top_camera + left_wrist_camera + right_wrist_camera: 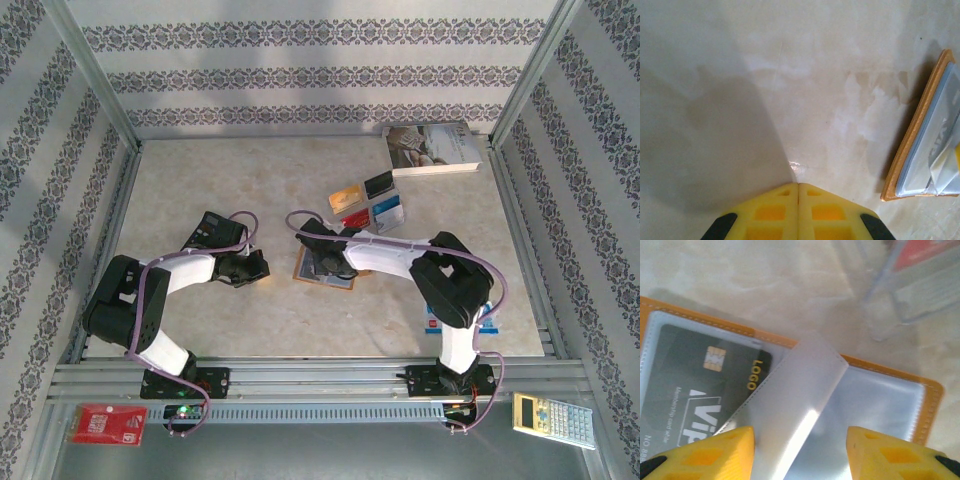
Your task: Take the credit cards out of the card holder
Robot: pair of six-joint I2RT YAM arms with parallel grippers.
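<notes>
Two arms flank the job, and we take them from the left. The left fingers [772, 212] are clenched on nothing, pads pressed flat together, low over bare counter [790, 75] near the card holder's orange edge.

The card holder [325, 272] lies opened flat near the middle of the counter, between the two arms, with the right arm reaching over it. It is a thin tan-orange folder with stitched clear sleeves. We judge it light and floppy, likely to slide or lift off the smooth surface if a card is tugged with nothing pinning the cover.

In its left-hand sleeve sits a dark grey VIP card [700, 385], its chip and gold lettering showing through the plastic. The card should be stiff, thin and slick, so we would take it by a short edge at the sleeve's mouth, pinching across its faces rather than scraping at the film. Which side that pocket opens on we cannot tell.

A loose clear sleeve [800, 395] curls up across the fold, glossy and soft. It will buckle rather than resist, and could get caught in the pinch instead of the card.

The right fingers [715, 452] are released, spread wide just above the holder with that sleeve showing between them, gripping nothing that we can see.

Further right and toward the back, a cluster of loose cards [388, 211] lies on the counter, apart from the holder.
</notes>
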